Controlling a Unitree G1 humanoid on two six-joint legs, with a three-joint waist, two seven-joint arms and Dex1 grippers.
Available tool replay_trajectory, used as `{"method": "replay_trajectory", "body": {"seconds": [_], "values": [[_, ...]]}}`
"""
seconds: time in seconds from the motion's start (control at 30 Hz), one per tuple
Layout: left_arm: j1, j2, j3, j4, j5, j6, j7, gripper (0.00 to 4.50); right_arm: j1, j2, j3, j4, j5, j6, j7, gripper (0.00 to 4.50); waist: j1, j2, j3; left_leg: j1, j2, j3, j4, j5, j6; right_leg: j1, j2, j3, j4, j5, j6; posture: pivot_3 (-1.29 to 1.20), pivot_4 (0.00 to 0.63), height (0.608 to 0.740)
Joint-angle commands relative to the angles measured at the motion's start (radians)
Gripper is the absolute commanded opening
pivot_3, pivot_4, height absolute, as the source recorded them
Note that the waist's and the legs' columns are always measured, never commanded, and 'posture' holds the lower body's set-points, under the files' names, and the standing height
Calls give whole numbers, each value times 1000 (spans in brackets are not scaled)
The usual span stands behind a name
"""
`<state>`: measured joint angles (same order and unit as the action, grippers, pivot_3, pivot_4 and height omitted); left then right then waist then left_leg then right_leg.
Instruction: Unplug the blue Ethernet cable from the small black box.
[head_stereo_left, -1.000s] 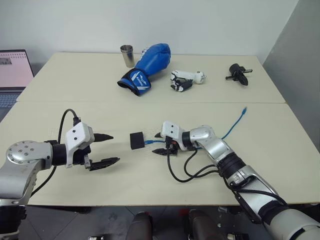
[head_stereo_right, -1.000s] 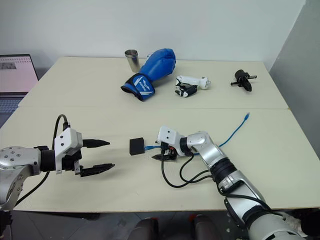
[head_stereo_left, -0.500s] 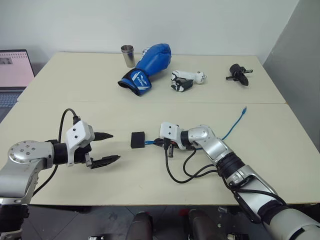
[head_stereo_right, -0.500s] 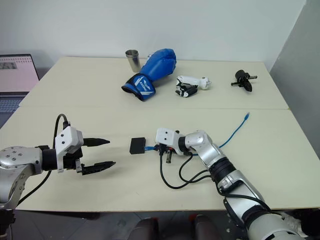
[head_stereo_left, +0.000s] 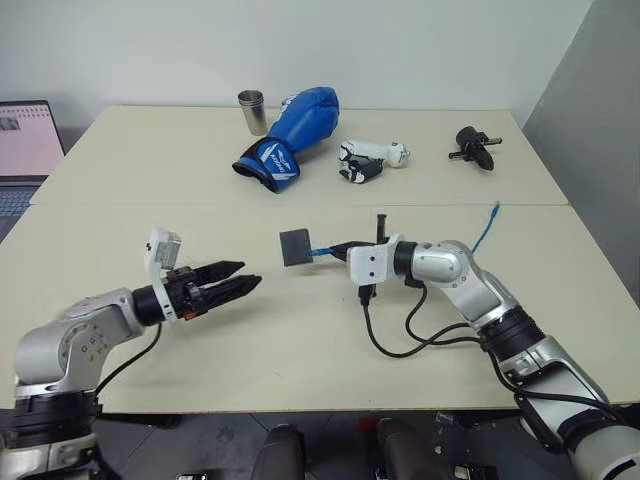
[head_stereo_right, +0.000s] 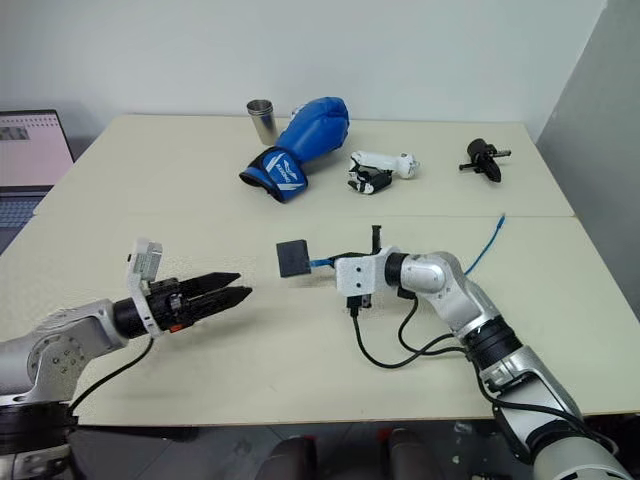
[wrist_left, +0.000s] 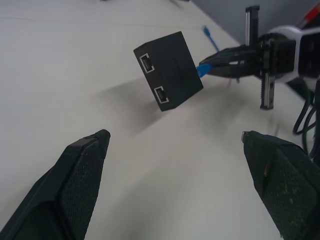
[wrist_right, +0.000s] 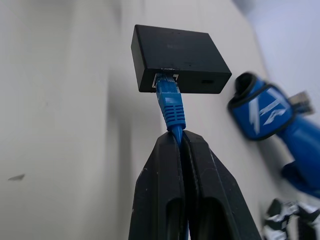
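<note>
Your right claw (wrist_right: 179, 137) is clenched on the blue Ethernet cable (wrist_right: 170, 107) just behind its plug, dangling the small black box (head_stereo_left: 296, 246) above the worktop (head_stereo_left: 300, 340); it's light, stiff, likely slick, so take its sides with the released left claw (head_stereo_left: 232, 280)

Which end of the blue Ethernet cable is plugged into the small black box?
The end pinched by the right gripper is plugged into the small black box; the blue Ethernet cable's other plug is free.

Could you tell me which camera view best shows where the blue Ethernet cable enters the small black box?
The right wrist view: the blue Ethernet cable plug sits in the small black box port, close up. The left wrist view shows two empty ports. The eye views show the box small, off the table.
</note>
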<state>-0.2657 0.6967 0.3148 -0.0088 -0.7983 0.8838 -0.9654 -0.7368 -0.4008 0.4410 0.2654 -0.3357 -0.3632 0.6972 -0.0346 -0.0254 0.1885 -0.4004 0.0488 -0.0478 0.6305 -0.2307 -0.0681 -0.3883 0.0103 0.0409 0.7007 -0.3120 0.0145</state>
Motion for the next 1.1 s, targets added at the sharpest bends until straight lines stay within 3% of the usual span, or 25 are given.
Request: {"method": "replay_trajectory", "body": {"seconds": [0.03, 0.43, 0.53, 0.97, 1.1], "values": [[-61, -47, 54, 23, -83, 62, 70, 4500, -35, -9, -30, -63, -25, -106, -59, 41, 0, 0, 0, 0, 0, 0, 0, 0, 0, 0, 0, 0, 0, 0, 0, 0, 150, 740], [-150, -96, 14, 53, -141, 132, 73, 4500, -39, -13, -36, -87, -23, -132, -72, 41, 1, 0, 0, 0, -1, -1, 1, 1, -2, 1, -1, 1, 0, 0, 0, 0, 150, 740], [-160, -91, 9, 64, -144, 142, 58, 4051, -39, -13, -40, -93, -20, -128, -72, 0, 1, 0, 0, 0, -1, -1, 1, 2, -3, 1, -1, 1, 0, 0, 0, 0, 150, 740], [-192, -94, -22, 81, -133, 144, 18, 1154, -24, -6, -41, -126, -4, -128, -60, 0, 2, 0, 0, 0, -1, -1, 1, 2, -3, 1, -1, 1, 0, 0, 0, 0, 150, 740], [-189, -94, -26, 76, -130, 140, 9, 775, -12, -1, -35, -141, 3, -125, -52, 0, 1, 0, 0, 0, -1, -1, 1, 2, -3, 1, -1, 1, 0, 0, 0, 0, 150, 740]]}}
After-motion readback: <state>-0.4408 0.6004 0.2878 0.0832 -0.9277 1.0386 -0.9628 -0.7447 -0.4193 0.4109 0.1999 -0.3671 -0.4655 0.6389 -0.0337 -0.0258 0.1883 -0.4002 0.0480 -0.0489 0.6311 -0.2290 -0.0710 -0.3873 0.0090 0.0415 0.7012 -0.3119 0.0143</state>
